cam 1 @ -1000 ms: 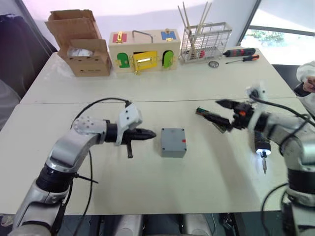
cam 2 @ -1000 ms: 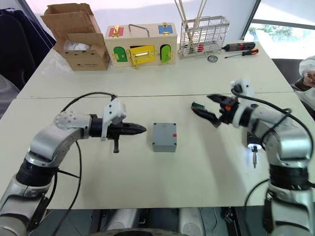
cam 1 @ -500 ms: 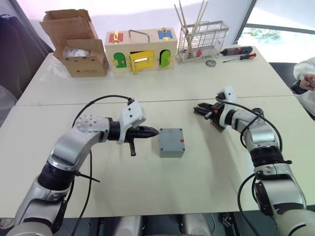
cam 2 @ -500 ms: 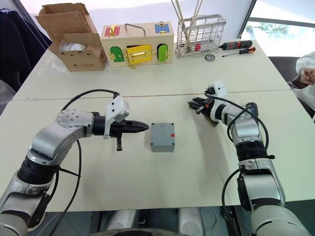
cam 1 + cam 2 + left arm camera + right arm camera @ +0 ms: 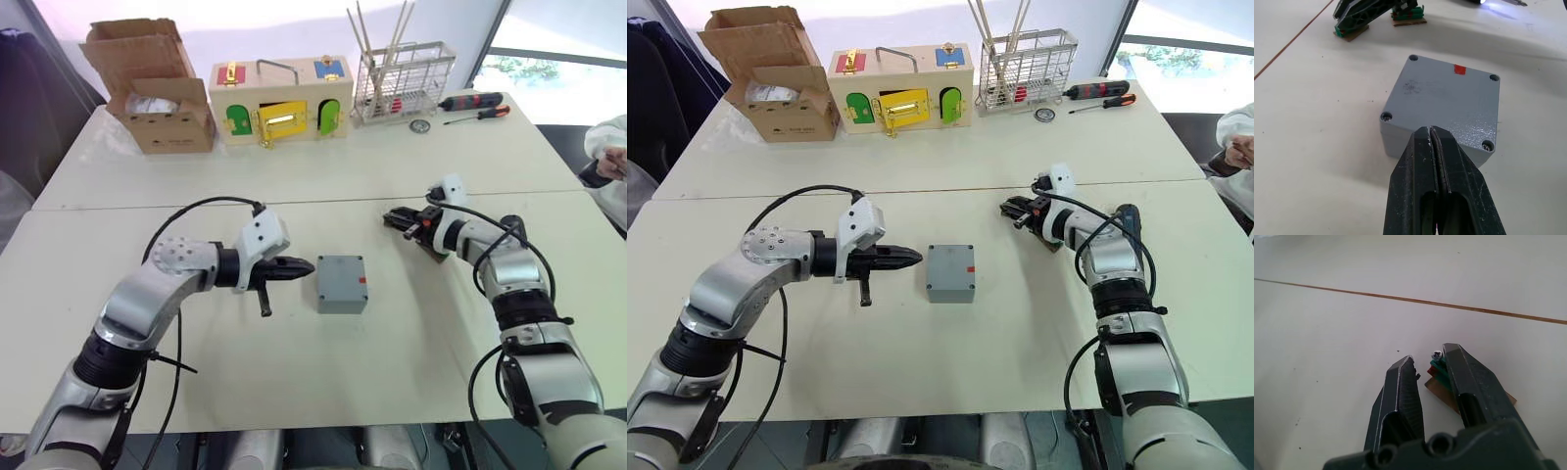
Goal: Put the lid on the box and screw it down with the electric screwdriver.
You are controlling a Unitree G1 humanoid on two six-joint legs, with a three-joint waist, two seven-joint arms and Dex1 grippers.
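Left gripper [image 5: 1431, 134] jaws together beside the box [image 5: 342, 283]; right gripper [image 5: 1427, 367] jaws apart, half-hiding a small green part [image 5: 1439, 373].

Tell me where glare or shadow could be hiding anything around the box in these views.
Left eye view: window top right bright, table evenly lit, box clear. Left wrist view: box sharp, all four corner screws readable, soft shadow at its base, bright glow at the upper edge; shut left gripper covers the near rim.
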